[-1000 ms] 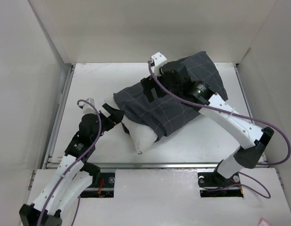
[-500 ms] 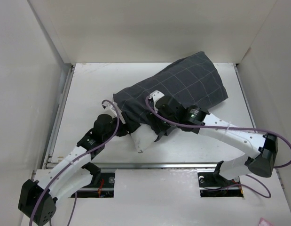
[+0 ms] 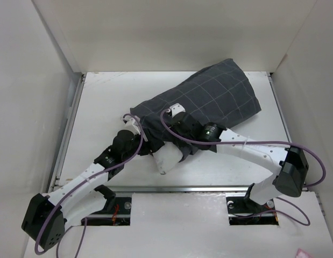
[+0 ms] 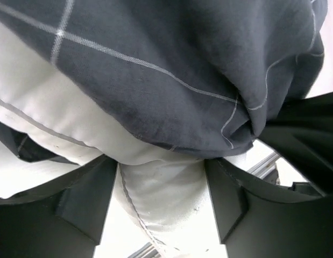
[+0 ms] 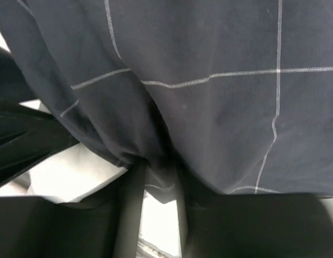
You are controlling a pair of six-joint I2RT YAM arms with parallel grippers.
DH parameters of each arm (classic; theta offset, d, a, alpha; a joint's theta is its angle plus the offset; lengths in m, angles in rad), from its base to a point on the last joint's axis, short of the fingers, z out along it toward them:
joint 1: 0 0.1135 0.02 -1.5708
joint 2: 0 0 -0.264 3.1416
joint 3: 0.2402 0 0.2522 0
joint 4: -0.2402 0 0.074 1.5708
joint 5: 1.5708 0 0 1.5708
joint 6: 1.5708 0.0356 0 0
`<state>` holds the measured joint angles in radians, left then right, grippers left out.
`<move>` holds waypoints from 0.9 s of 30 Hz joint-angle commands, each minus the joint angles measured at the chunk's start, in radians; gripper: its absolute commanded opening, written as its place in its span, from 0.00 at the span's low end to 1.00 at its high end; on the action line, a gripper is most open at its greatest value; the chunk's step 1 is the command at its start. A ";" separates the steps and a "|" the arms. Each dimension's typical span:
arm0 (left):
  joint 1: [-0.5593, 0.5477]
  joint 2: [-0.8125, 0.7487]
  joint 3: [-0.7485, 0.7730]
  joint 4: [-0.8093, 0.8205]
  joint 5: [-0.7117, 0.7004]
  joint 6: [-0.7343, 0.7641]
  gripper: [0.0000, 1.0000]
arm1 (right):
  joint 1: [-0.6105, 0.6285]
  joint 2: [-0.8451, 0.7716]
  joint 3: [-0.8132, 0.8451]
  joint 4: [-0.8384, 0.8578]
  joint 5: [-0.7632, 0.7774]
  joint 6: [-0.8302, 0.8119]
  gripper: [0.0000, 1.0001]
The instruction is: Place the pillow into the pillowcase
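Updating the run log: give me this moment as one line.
pillow mostly in case, corner out | left gripper astride corner, grip unclear | right gripper at case hem, grip unclear

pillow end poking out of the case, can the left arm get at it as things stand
Probably yes: the left gripper straddles the bare end of the pillow, a finger on each side. The pillowcase hem bunches just above it, and the right gripper is close alongside.

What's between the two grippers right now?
The pillow, its bare white end sticking out of the pillowcase, between left gripper and right gripper. Top view shows it.
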<state>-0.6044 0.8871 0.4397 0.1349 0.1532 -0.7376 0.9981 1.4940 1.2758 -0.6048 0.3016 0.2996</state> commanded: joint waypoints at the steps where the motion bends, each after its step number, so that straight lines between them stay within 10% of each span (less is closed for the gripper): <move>1: -0.009 -0.007 -0.007 0.074 -0.003 0.014 0.62 | -0.001 0.008 0.003 0.077 0.076 0.018 0.22; 3: -0.018 -0.007 -0.007 0.121 -0.012 0.001 0.58 | -0.001 0.008 0.040 0.007 0.061 0.030 0.00; 17: -0.093 0.398 0.096 0.677 -0.079 -0.088 0.23 | -0.001 0.018 0.335 -0.276 -0.878 -0.237 0.00; 23: -0.126 0.414 0.068 0.719 -0.109 -0.117 0.63 | -0.001 0.150 0.237 -0.191 -0.640 -0.211 0.00; 26: -0.126 0.337 0.024 0.588 -0.191 -0.117 0.77 | -0.001 0.118 0.223 -0.191 -0.576 -0.211 0.27; 27: -0.126 0.267 0.008 0.497 -0.233 -0.117 0.80 | -0.001 0.098 0.223 -0.191 -0.562 -0.211 0.53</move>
<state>-0.7139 1.2964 0.4660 0.6479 -0.0116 -0.8532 0.9676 1.6588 1.4849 -0.8631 -0.2794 0.0837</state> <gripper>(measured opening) 0.782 0.419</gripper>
